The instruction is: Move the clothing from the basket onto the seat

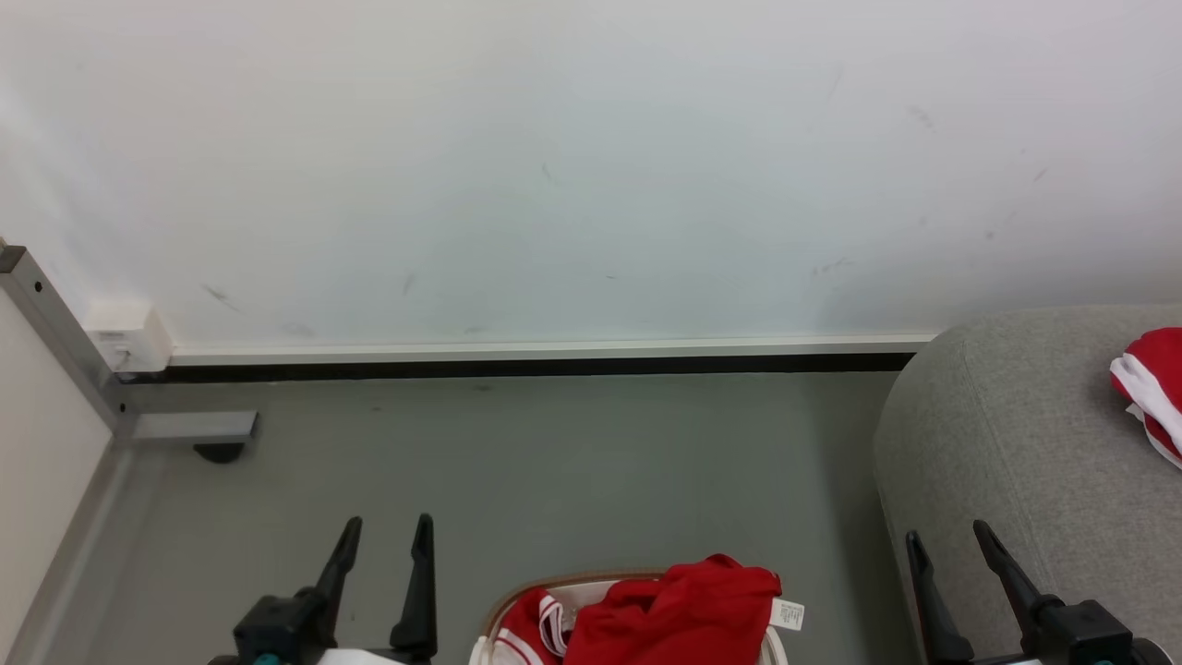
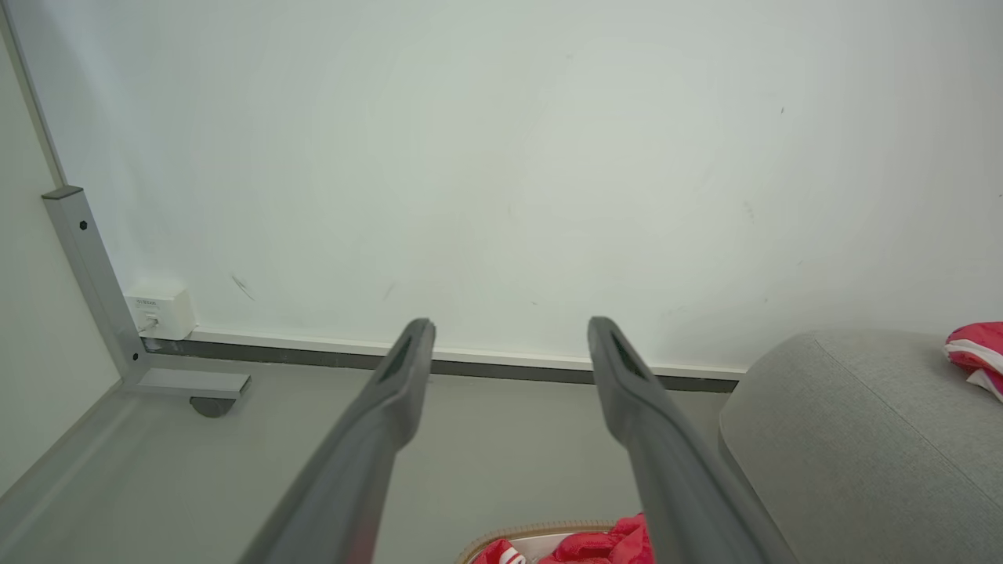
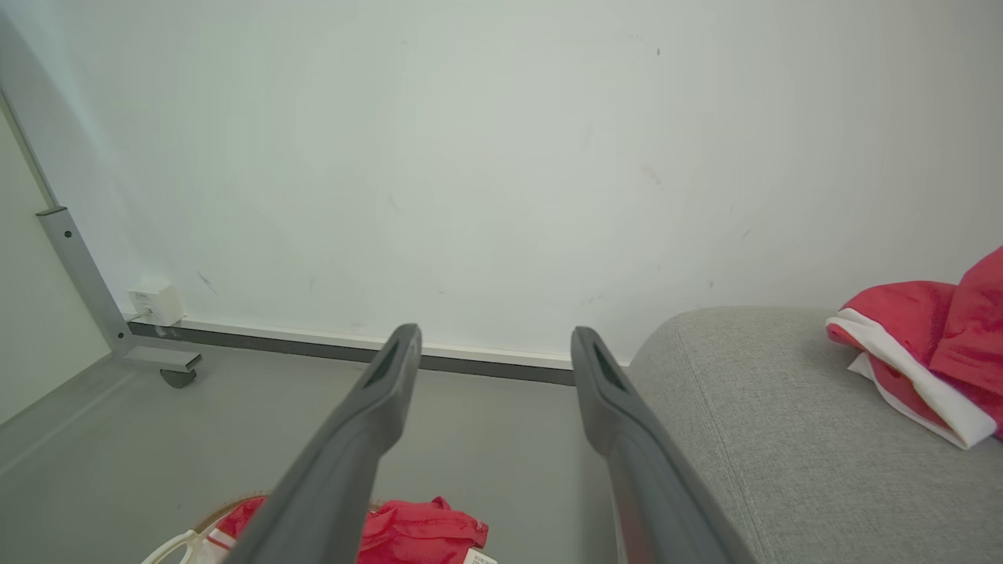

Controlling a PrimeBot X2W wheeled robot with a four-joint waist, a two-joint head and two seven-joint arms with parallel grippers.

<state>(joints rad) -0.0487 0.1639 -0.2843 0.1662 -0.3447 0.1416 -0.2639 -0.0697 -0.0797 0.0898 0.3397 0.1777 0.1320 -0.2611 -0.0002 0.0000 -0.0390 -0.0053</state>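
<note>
Red clothing (image 1: 679, 614) with white stripes and a small white label is heaped in the basket (image 1: 517, 596), whose brown rim shows at the bottom edge of the head view. Another red and white garment (image 1: 1152, 388) lies on the grey seat (image 1: 1016, 443) at the right. My left gripper (image 1: 386, 536) is open to the left of the basket, with nothing between its fingers. My right gripper (image 1: 949, 543) is open too, in front of the seat's rounded corner. The left wrist view shows the clothing (image 2: 603, 544) low between the fingers; the right wrist view shows the garment (image 3: 925, 352) on the seat (image 3: 752, 407).
A white wall (image 1: 591, 166) with a baseboard runs across the back. A grey metal frame post with a foot and caster (image 1: 199, 434) stands at the left, beside a white wall box (image 1: 129, 334). Grey floor (image 1: 554, 462) lies between the frame and the seat.
</note>
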